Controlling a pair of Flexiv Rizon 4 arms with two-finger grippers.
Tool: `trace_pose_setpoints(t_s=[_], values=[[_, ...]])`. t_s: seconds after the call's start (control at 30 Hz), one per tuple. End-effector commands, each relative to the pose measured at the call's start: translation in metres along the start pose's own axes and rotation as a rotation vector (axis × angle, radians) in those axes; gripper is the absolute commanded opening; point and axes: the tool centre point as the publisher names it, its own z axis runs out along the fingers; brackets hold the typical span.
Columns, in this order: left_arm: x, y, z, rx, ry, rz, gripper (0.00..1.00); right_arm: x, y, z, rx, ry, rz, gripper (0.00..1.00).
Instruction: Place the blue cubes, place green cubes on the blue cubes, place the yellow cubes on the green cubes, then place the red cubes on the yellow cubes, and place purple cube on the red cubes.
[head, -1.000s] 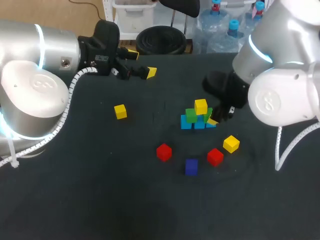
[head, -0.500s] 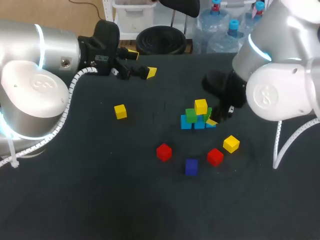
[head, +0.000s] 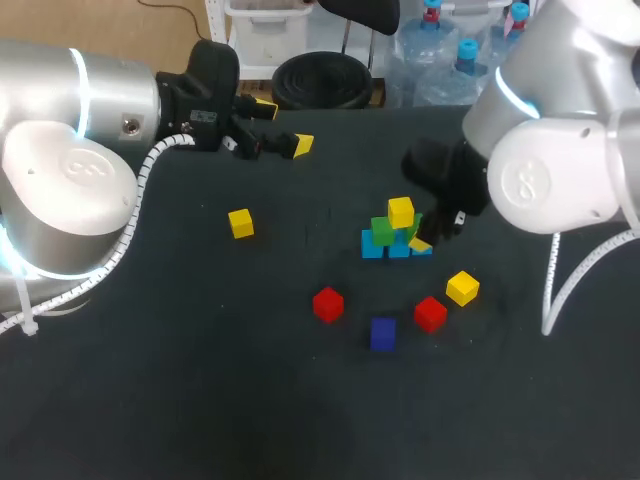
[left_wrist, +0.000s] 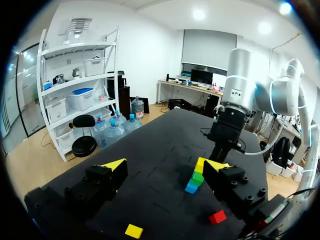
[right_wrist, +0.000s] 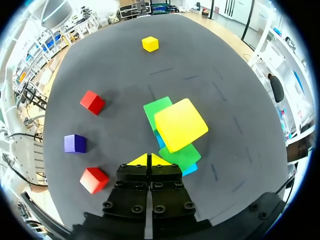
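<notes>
black matte table (head: 200, 400), evenly lit

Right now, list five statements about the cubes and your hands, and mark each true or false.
1. A yellow cube tops the stack. True.
2. The purple cube is on the stack. False: it lies on the table, apart from the stack.
3. The left hand holds a cube. False: it is open and empty.
4. Two red cubes lie loose on the table. True.
5. The right hand is shut with nothing in it. True.
</notes>
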Motion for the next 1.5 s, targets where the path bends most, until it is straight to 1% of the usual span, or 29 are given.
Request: trace_pose_setpoints(t_s=[0.03,0.17,0.2,0.3,0.37,0.43,0.5,0.53,0.67,0.7,0.77,0.93,1.07,1.13,1.2,1.23,1.27,1.3,1.33,1.37,1.43,1.5], values=[[0.002,0.001,0.0,0.001,-0.007,0.002,1.0,0.0,0.0,-0.001,-0.006,-0.001,0.003,0.0],[0.002,0.001,0.0,0.001,-0.007,0.002,1.0,0.002,0.002,-0.006,-0.007,-0.003,0.006,0.0],[0.002,0.001,0.0,0.001,-0.007,0.002,1.0,0.003,0.002,-0.009,0.003,-0.011,0.007,0.0],[0.002,0.001,0.0,0.001,-0.007,0.002,1.0,0.007,0.0,-0.025,0.024,-0.038,0.031,0.0],[0.002,0.001,0.0,0.001,-0.007,0.002,1.0,0.011,-0.002,-0.041,0.069,-0.049,0.041,0.0],[0.002,0.001,0.0,0.001,-0.007,0.002,1.0,0.017,-0.004,-0.05,0.085,-0.05,0.061,0.0],[0.002,0.001,0.0,0.001,-0.007,0.002,1.0,0.021,-0.005,-0.056,0.093,-0.033,0.07,0.01],[0.002,0.001,0.0,0.001,-0.007,0.002,1.0,0.025,-0.005,-0.06,0.101,-0.025,0.078,0.03],[0.002,0.001,0.0,0.001,-0.007,0.002,1.0,0.033,-0.001,-0.071,0.099,0.008,0.085,0.05],[0.002,0.001,0.0,0.001,-0.007,0.002,1.0,0.034,0.0,-0.072,0.098,0.018,0.086,0.05],[0.002,0.001,0.0,0.001,-0.007,0.002,1.0,0.038,0.003,-0.072,0.103,0.066,0.08,0.05],[0.002,0.001,0.0,0.001,-0.007,0.002,1.0,0.045,0.011,-0.071,0.111,0.129,0.079,0.02],[0.002,0.001,0.0,0.001,-0.007,0.002,1.0,0.053,0.017,-0.06,0.106,0.168,0.07,0.04],[0.002,0.001,0.0,0.001,-0.007,0.002,1.0,0.058,0.02,-0.054,0.122,0.191,0.055,0.03],[0.002,0.001,0.0,0.001,-0.007,0.002,1.0,0.063,0.024,-0.048,0.141,0.211,0.037,0.05],[0.002,0.001,0.0,0.001,-0.007,0.002,1.0,0.065,0.026,-0.045,0.127,0.213,0.045,0.09],[0.002,0.001,0.0,0.001,-0.007,0.002,1.0,0.066,0.028,-0.043,0.122,0.21,0.05,0.17],[0.002,0.001,0.0,0.001,-0.007,0.002,1.0,0.067,0.03,-0.042,0.122,0.21,0.055,0.22],[0.002,0.001,0.0,0.001,-0.007,0.002,1.0,0.067,0.031,-0.04,0.121,0.209,0.057,0.3],[0.002,0.001,0.0,0.001,-0.007,0.002,1.0,0.068,0.033,-0.039,0.116,0.207,0.061,0.42],[0.002,0.001,0.0,0.001,-0.007,0.002,1.0,0.068,0.036,-0.038,0.11,0.205,0.064,1.0],[0.002,0.001,0.0,0.001,-0.007,0.002,1.0,0.069,0.039,-0.037,0.105,0.206,0.071,1.0]])
